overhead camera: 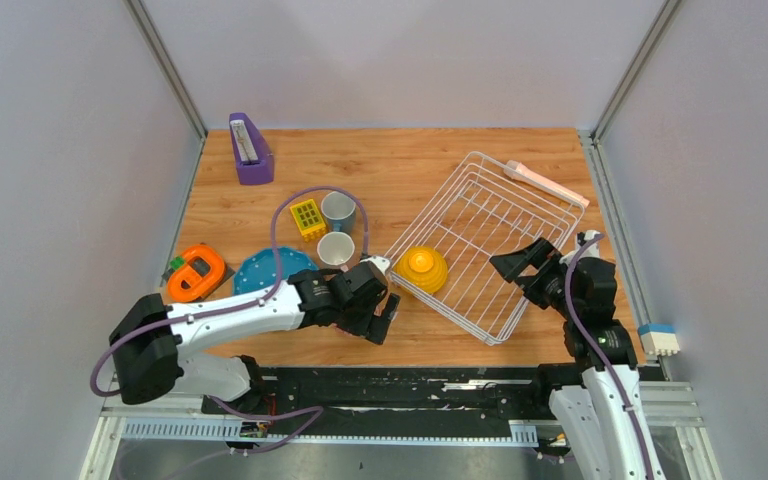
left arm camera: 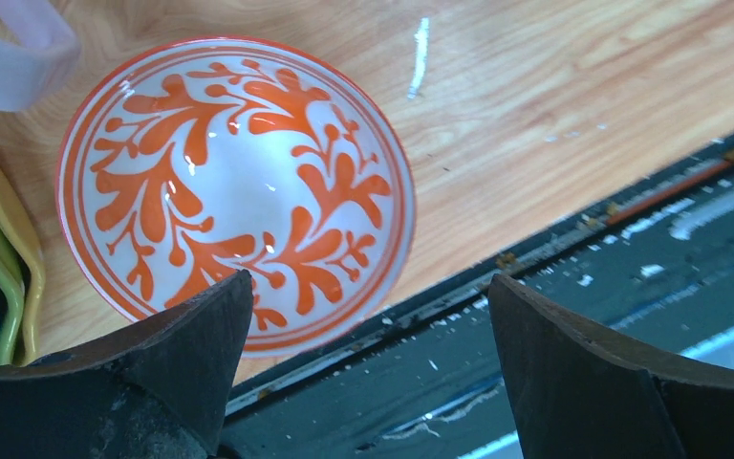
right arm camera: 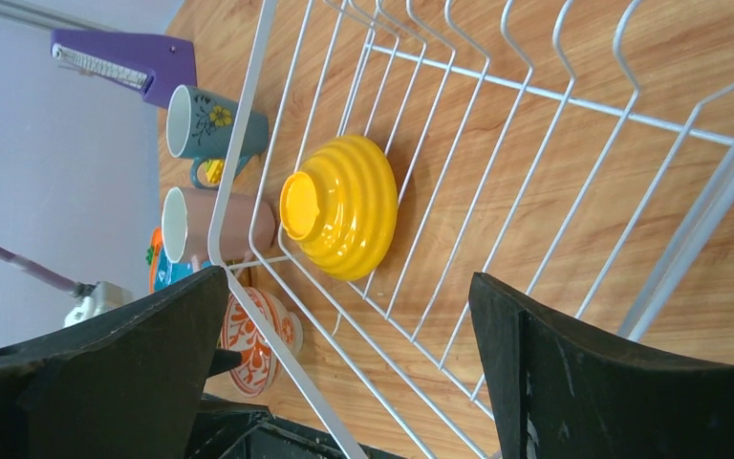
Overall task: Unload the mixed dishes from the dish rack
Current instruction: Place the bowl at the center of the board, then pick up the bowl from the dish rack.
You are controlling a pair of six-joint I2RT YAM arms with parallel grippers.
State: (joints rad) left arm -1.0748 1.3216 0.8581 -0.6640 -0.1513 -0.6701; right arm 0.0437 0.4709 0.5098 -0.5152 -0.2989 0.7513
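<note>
The white wire dish rack (overhead camera: 432,203) lies at an angle on the right of the table. It holds an upside-down yellow bowl (overhead camera: 421,268), which the right wrist view (right arm camera: 339,206) shows through the bars (right arm camera: 282,362). My left gripper (overhead camera: 385,318) is open over a whitish bowl with a red rim and orange leaf pattern (left arm camera: 234,191). That bowl stands on the table near the front edge, with the left fingertips (left arm camera: 220,316) apart and not touching it. My right gripper (overhead camera: 520,262) is open and empty over the rack's right side. The patterned bowl also shows in the right wrist view (right arm camera: 253,339).
A blue mug (overhead camera: 338,210), a pink mug (overhead camera: 335,250) and a blue plate (overhead camera: 273,270) sit left of the rack. Yellow and green plate edges (left arm camera: 10,229) lie beside the patterned bowl. A yellow grid block (overhead camera: 308,218), orange gadget (overhead camera: 196,272) and purple holder (overhead camera: 250,148) stand further left.
</note>
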